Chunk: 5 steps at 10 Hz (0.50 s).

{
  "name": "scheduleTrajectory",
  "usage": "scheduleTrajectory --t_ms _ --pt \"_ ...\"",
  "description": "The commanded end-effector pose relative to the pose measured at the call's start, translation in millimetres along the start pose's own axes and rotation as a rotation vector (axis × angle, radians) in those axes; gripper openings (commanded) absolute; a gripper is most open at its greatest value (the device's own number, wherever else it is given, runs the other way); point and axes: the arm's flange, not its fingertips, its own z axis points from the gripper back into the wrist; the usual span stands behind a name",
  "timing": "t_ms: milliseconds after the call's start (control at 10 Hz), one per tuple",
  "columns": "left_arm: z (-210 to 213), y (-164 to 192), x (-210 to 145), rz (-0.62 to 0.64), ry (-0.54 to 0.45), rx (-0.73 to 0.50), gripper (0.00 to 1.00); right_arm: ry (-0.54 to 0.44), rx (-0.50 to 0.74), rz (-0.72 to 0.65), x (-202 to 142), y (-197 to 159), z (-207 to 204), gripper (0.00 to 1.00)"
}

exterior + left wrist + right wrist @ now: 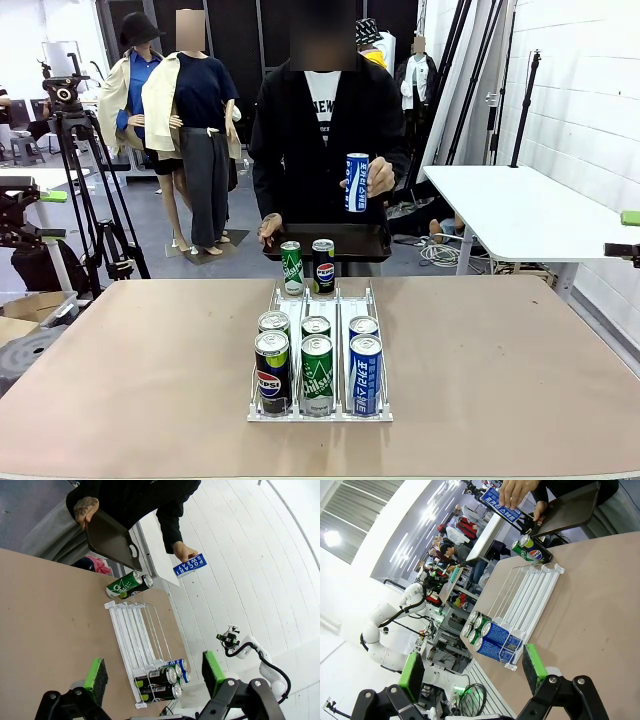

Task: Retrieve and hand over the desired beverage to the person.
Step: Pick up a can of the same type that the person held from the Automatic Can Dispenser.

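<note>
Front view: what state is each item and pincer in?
Left pincer: open, empty.
Right pincer: open, empty.
Blue can: upright, in the person's hand.
Black tray: in the person's other hand.
Six near cans: upright in the rack.
Two far cans: upright, rack's far end.

Nine cans (317,375): six at the near end of the rack (322,300), two at its far end, one held by the person (290,140). One tray (350,241).

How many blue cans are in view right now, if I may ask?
3: in the rack's right lane, a front blue can and a second blue can behind it; a third blue can in the person's hand.
</note>
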Motion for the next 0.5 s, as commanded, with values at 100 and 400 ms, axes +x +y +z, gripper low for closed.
scheduleTrajectory --t_ms 100,400 --pt "0.7 -1.0 0.3 0.001 -0.002 -0.001 1.0 -0.004 -0.006 -0.001 -0.2 -0.5 0.1 1.0" --pt "0.7 -1.0 0.3 0.001 -0.002 -0.001 1.0 -0.004 -0.006 -0.001 -0.2 -0.5 0.1 1.0"
